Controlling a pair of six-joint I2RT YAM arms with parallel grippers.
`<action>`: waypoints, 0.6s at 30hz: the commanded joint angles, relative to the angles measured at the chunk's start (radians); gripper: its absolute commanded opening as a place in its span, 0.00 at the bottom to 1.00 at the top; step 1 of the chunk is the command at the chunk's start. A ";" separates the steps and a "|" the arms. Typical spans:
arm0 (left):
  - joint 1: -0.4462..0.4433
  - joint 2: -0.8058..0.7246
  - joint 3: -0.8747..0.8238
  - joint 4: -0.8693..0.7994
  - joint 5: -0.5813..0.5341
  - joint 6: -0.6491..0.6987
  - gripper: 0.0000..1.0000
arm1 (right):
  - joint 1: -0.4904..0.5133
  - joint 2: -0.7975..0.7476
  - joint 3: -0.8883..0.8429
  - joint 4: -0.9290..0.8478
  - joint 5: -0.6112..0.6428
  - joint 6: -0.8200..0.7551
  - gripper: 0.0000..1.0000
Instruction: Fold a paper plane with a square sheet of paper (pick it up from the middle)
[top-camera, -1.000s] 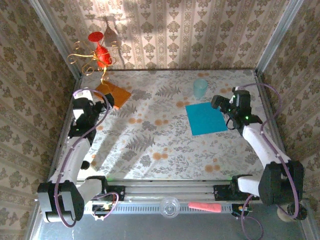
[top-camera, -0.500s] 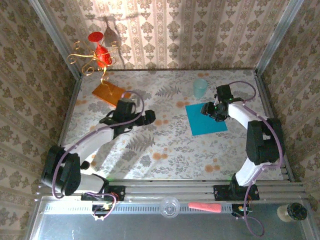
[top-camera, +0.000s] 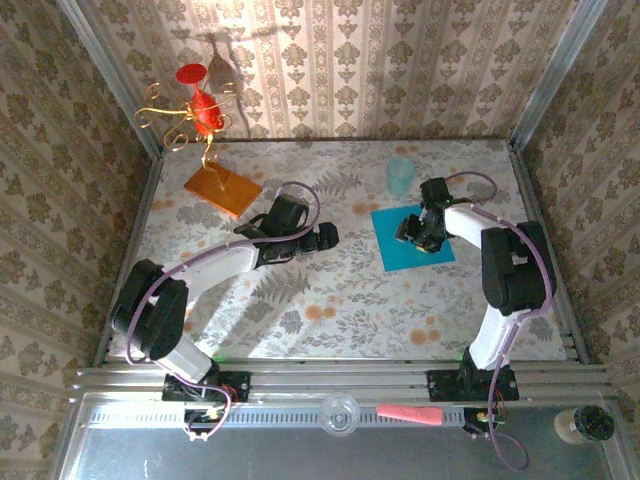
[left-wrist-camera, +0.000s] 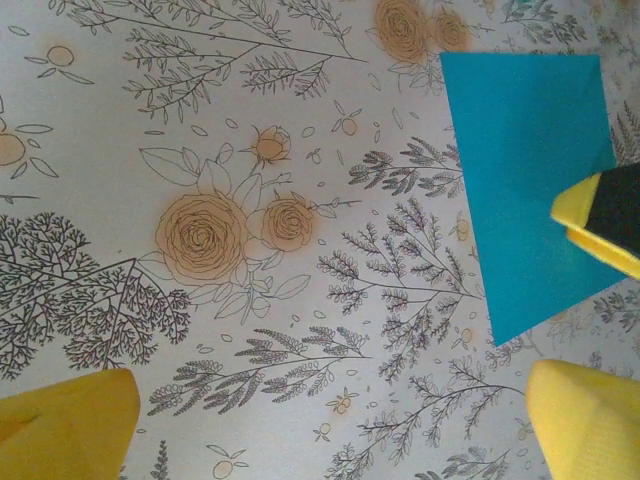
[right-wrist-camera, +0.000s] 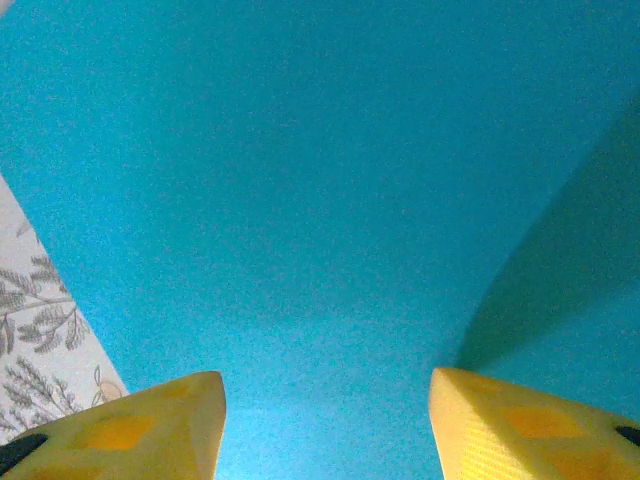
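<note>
The sheet (top-camera: 395, 255) lies flat on the right half of the table (top-camera: 330, 300), its edges slightly askew to the table's. From the right wrist the sheet (right-wrist-camera: 320, 180) is plain teal, with a darker band curving down its right side and a strip of cloth showing at the left.

The right gripper (top-camera: 413, 228) is down over the sheet's middle. Its 2 yellow fingers (right-wrist-camera: 150, 420) stand part-way apart with paper across the gap. Whether the tips press the paper I cannot tell.

The left gripper (top-camera: 325, 237) hangs above the table's middle, left of the sheet and apart from it, with its jaws spread wide. In its wrist view the sheet (left-wrist-camera: 520, 170) sits at the right, with 1 finger of the right gripper (left-wrist-camera: 600, 220) over its edge.

Just beyond the sheet, not touching it, stands a pale mint cup (top-camera: 401, 176). An orange slab (top-camera: 222, 189) lies at the far left, well apart. A red and gold ornament (top-camera: 195, 110) stands in the far-left corner.

The cloth (left-wrist-camera: 210, 230) is pale, printed with grey ferns and orange roses, and is crossed by patches of sun and shadow. 3 walls (top-camera: 400, 60) in beige striped damask paper enclose the table, with metal posts (top-camera: 555, 70) at the corners. An aluminium rail (top-camera: 300, 385) runs along the near edge.
</note>
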 joint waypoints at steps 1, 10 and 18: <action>0.006 -0.028 -0.039 -0.005 -0.017 -0.040 1.00 | 0.051 -0.012 -0.048 -0.042 0.015 0.133 0.59; 0.040 -0.046 -0.090 0.037 -0.013 -0.050 1.00 | 0.209 -0.046 -0.202 0.243 -0.090 0.490 0.58; 0.064 -0.019 -0.073 0.031 0.008 -0.024 1.00 | 0.179 -0.182 -0.102 0.135 -0.071 0.309 0.59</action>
